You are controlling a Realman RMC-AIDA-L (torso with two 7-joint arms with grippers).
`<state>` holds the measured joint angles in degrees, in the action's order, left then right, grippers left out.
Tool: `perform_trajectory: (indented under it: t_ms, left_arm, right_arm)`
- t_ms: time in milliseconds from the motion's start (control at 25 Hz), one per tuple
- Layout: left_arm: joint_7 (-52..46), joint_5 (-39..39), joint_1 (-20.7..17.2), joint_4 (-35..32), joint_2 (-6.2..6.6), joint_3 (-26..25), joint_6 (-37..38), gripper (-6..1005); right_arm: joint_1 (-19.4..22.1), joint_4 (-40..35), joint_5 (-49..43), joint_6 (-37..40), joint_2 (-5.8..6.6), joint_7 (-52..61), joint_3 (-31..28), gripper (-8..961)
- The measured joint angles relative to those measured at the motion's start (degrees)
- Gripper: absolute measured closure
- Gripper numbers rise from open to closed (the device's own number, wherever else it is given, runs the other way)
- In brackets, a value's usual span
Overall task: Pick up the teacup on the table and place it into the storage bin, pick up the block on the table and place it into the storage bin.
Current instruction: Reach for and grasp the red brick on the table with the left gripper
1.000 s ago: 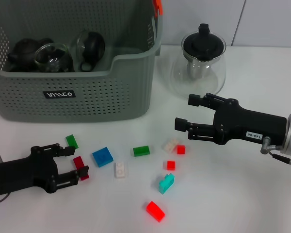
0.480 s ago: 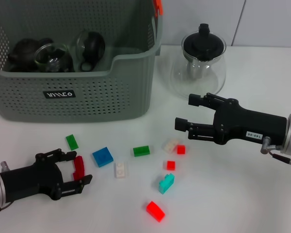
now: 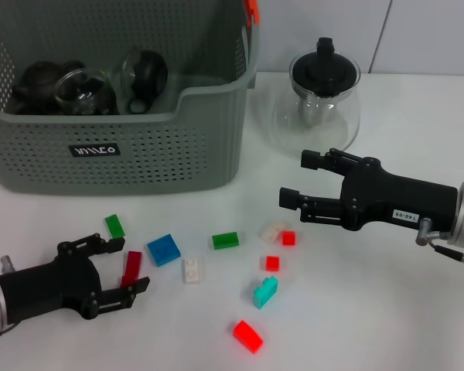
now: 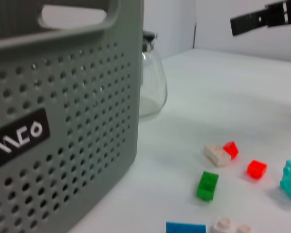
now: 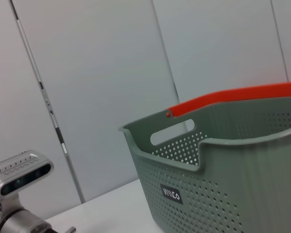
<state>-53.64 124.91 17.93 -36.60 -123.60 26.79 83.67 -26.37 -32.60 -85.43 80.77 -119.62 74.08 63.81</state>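
Low over table, left hand [image 3: 117, 265] straddling dark red block [image 3: 131, 268]

Open white tabletop [image 3: 371, 309] in front and to the right, wide enough for a low approach. Scattered across the middle: small blue square block [image 3: 163, 250], white studded block [image 3: 192, 270], green block [image 3: 225, 240], teal block [image 3: 264, 292], bright red block [image 3: 248, 336], all apart with narrow lanes between. Blocking the far left: large grey perforated plastic bin [image 3: 178, 147], open from above over its dipped front rim. Just beside its right wall: clear glass teapot with black lid [image 3: 317, 97], leaving only a slim gap.
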Motion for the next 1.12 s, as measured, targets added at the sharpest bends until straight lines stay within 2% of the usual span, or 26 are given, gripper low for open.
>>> perform_trajectory:
  t_ms: [640, 1120]
  left_arm:
    - [0.9, 0.7, 0.1, -0.1, 0.44, -0.5, -0.3, 212]
    - [1.8, 0.7, -0.5, 0.3, -0.38, -0.6, -2.1, 223]
  right_arm:
    - [-0.1, 0.0, 0.0, 0.0, 0.0, 0.1, 0.0, 10]
    - [-0.1, 0.0, 0.0, 0.0, 0.09, 0.1, 0.0, 10]
